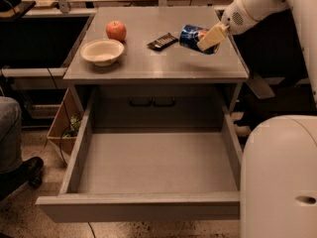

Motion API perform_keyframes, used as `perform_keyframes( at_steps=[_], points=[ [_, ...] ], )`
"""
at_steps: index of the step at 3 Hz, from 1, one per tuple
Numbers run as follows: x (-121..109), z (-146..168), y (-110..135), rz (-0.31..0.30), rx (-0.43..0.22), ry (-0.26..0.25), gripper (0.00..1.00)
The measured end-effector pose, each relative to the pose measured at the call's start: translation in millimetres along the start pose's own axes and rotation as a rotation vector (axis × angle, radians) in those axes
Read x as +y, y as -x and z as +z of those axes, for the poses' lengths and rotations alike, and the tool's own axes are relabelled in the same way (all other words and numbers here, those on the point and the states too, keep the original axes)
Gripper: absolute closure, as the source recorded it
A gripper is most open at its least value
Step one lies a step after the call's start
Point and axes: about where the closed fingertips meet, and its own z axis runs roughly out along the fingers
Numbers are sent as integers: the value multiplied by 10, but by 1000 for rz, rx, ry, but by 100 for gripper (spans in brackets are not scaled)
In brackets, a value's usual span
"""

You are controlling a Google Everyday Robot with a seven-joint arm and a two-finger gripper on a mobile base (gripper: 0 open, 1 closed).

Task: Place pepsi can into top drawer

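Camera view, as seen standing by: biggest thing is the white robot arm. Its fat lower segment fills the bottom right, and the upper part comes in from the top right over the tabletop's right edge. Next is the top drawer, pulled out toward the front; it's grey w/ a flat floor, low side walls L and R, and a plain front panel nearest me. Above it sits the grey tabletop, approx. square. Below the tabletop's front edge, at the back of the drawer opening, is a panel w/ two dark handles side by side. Off the left edge, down at floor level, there's a person's leg in jeans w/ a dark shoe. A brown box is tucked against the cabinet's left side.

On top, near the left edge abt midway front to back, a pale bowl stands upright. Just behind it, toward the back-left corner, is a red apple, close to the bowl but apart from it. The pepsi can is near the right edge, abt mid depth, tipped over on its side held above the tabletop. It doesn't touch the surface. The gripper is at the can's right end, clenched on it; one cream finger lies across the can, the other is hidden behind. Smallest is a dark snack bar, lying flat just left of the can w/ a small gap between them.
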Motion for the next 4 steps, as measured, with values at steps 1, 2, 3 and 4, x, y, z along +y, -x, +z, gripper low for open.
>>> perform_keyframes(
  at_steps=[1,2,3,4],
  points=[
    [0,0,0,0,0,0,100],
    [113,141,-108,20,53,57,100],
    [420,187,-345,60,119,170,100],
    [729,51,-532,109,107,238,100]
  ],
)
